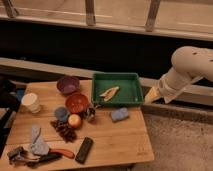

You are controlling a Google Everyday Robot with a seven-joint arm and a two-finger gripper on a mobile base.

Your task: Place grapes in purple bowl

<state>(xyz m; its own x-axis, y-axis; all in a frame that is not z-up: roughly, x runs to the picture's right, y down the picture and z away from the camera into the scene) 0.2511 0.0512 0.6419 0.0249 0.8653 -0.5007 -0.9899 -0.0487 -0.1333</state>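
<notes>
Grapes (64, 130) — one bunch, tool (151, 95) apparently far right

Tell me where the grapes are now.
In the camera view, the grapes lie left of centre on the table, just below-left of the orange fruit; the claw hangs beyond the right edge.

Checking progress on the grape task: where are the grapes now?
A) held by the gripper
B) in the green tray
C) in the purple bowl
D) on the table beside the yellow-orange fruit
D: the grapes lie on the wooden table next to the yellow-orange fruit, apart from the purple bowl; the gripper hangs off the table's right edge, beside the green tray.
</notes>
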